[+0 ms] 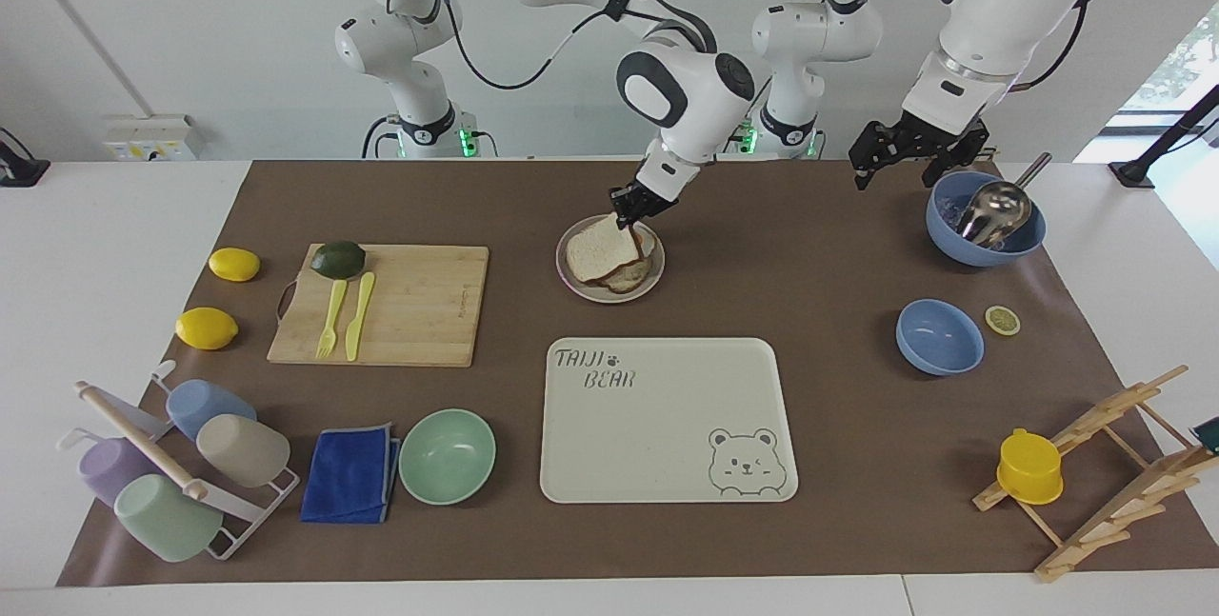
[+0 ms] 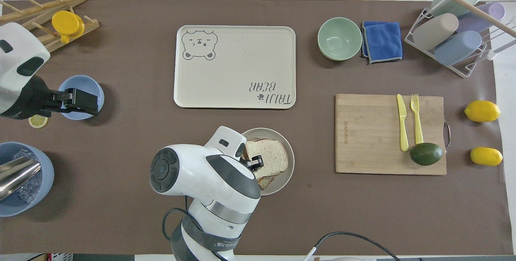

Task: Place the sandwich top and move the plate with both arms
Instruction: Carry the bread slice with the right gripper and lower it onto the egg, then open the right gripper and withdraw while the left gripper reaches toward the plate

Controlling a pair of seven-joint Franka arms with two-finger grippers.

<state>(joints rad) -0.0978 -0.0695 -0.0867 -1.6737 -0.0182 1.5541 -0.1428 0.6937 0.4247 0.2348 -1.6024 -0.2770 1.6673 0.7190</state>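
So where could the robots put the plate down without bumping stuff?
The tray is bare, and so is the brown mat between the plate and the small blue bowl. The cup rack corner is crowded.
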